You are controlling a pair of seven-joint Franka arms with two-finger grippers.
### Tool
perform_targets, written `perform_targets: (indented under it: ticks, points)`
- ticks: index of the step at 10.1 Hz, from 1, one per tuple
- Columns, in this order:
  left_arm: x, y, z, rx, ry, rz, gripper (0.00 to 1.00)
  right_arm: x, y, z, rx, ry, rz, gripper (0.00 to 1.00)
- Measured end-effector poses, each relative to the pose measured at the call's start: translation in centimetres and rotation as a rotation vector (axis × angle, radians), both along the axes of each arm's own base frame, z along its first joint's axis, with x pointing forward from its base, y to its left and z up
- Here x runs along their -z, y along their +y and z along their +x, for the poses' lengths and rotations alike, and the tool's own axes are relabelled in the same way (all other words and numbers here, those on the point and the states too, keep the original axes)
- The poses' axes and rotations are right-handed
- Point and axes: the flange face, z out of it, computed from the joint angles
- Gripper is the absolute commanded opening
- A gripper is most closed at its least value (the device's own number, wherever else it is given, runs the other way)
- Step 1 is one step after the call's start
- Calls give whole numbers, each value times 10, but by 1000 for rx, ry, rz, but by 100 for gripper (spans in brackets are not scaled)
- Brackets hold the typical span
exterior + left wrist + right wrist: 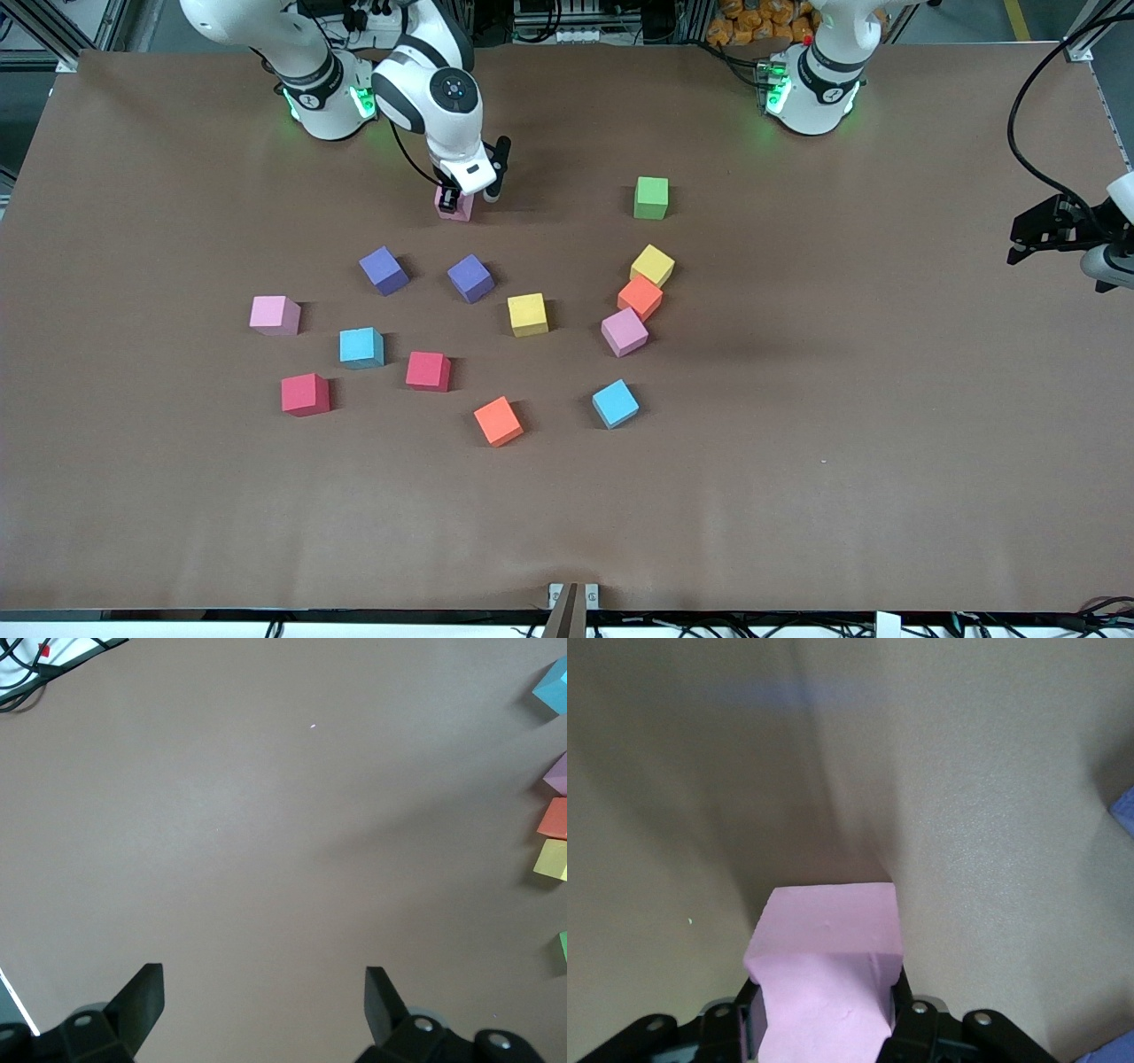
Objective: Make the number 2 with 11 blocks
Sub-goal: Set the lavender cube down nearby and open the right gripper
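Right wrist view showed the right gripper (pixel 824 1028) clamped on a pink block (pixel 828 966), its fingers (pixel 749 1028) pressed into two opposite faces so that the foam pinched in between them. The cube has no long axis; its top face sat level and roughly square to the table's (pixel 797 496) edges. In the front view the right gripper (pixel 462 197) pointed straight down with the pink block (pixel 455 206) at table level near the right arm's base, farther from the front camera than all the other cubes except the green one.

Those other blocks (pixel 469 277) lay scattered and turned at various angles, all matte foam of equal size: two purple, two yellow, two orange, two red, two light blue, two more pink, and a green block (pixel 651 197) standing apart. No digit had been formed yet.

At the left arm's end of the table the left gripper (pixel 1041 232) waited above bare surface with its fingers (pixel 142 997) spread wide and nothing between them.
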Motion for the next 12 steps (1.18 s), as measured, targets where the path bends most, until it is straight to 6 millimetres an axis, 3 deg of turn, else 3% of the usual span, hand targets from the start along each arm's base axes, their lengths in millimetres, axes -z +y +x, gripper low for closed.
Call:
perform_targets:
  ticks: [7, 9, 12]
  points:
    - [1, 0, 0, -84, 0, -1, 100, -4, 3, -2, -8, -5, 8, 100]
    - [2, -9, -2, -83, 13, -2, 100, -15, 2, -2, -7, -1, -1, 100]
    - [11, -34, -12, -53, 99, 1, 100, -47, -1, 3, 11, -5, -1, 100]
